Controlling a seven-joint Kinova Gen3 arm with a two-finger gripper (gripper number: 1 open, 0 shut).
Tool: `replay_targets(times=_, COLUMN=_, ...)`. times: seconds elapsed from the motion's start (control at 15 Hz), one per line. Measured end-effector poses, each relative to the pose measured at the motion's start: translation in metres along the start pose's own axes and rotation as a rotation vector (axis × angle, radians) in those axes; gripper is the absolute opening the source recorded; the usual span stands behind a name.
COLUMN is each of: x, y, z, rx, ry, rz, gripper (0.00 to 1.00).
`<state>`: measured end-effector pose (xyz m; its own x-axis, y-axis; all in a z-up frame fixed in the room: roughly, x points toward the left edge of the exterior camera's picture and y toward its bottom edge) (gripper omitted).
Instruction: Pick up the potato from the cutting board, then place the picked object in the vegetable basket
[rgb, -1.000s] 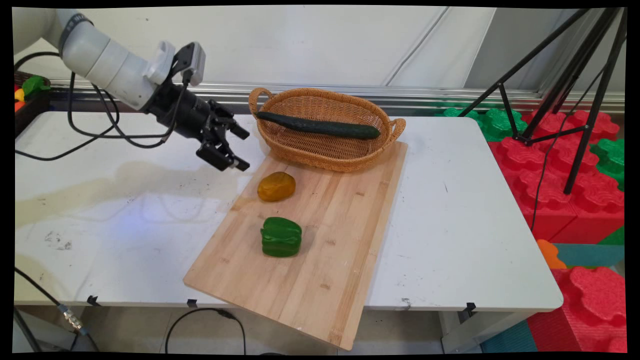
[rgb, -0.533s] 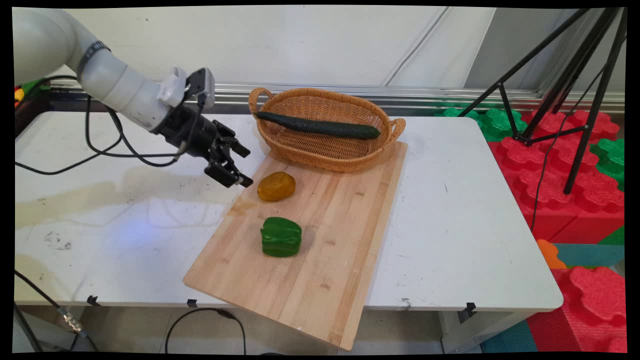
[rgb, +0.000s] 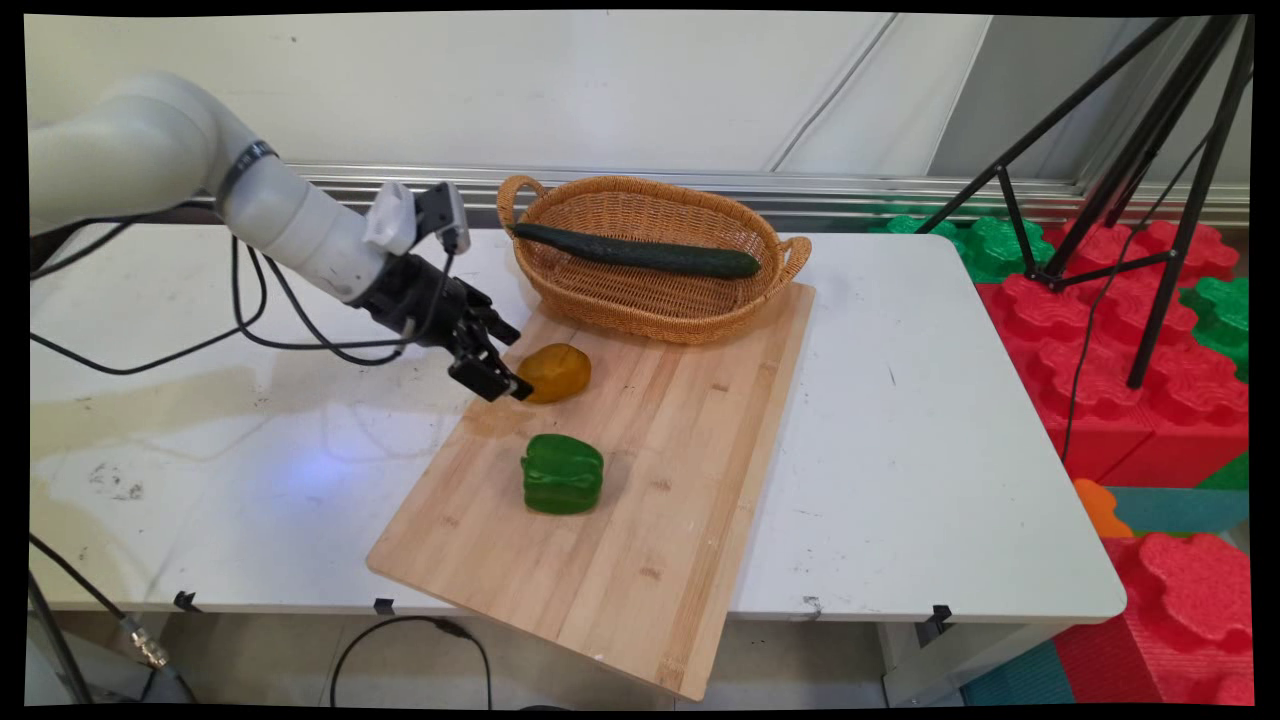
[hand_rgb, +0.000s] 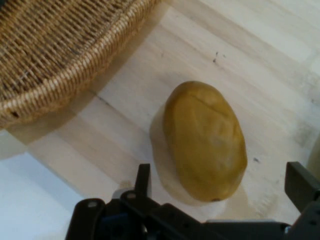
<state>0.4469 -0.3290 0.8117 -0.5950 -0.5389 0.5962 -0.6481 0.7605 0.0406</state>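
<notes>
Black gripper (rgb: 505, 358) sits low at the left edge of the bamboo cutting board (rgb: 640, 480), right next to the yellow-brown potato (rgb: 554, 372). You can see in the hand view that its fingers are spread wide, one either side of the potato (hand_rgb: 205, 140), with daylight on both sides. Nothing is gripped and I can't confirm any contact.

Potato lies on its side on the board, near the front wall of the wicker basket (rgb: 650, 300), apart from it.

Green bell pepper (rgb: 562, 474) sits on the board nearer the camera, well clear of the gripper, untouched.

Basket rests on the far end of the board with one dark green cucumber (rgb: 636, 251) lying across the inside.

Progress, as far as you can judge from this: gripper is lined up on the potato, not closed. Potato and pepper are both loose on the board; only the cucumber is in the basket. White desk (rgb: 950, 450) carries the board.
</notes>
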Motion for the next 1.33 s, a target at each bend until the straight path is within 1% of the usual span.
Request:
replay_targets(times=0.33, x=-0.003, y=-0.001, z=0.026, rx=0.006, ry=0.011, rz=-0.046, gripper=1.00)
replay_targets(times=0.67, x=-0.002, y=-0.001, z=0.038, rx=0.006, ry=0.029, rz=-0.059, gripper=1.00)
replay_targets(times=0.73, x=-0.002, y=-0.002, z=0.039, rx=0.006, ry=0.033, rz=-0.059, gripper=0.00)
replay_targets(times=1.07, x=-0.002, y=-0.002, z=0.040, rx=0.004, ry=0.048, rz=-0.054, gripper=0.00)
replay_targets(times=1.33, x=-0.004, y=-0.003, z=0.032, rx=0.004, ry=0.064, rz=-0.057, gripper=0.00)
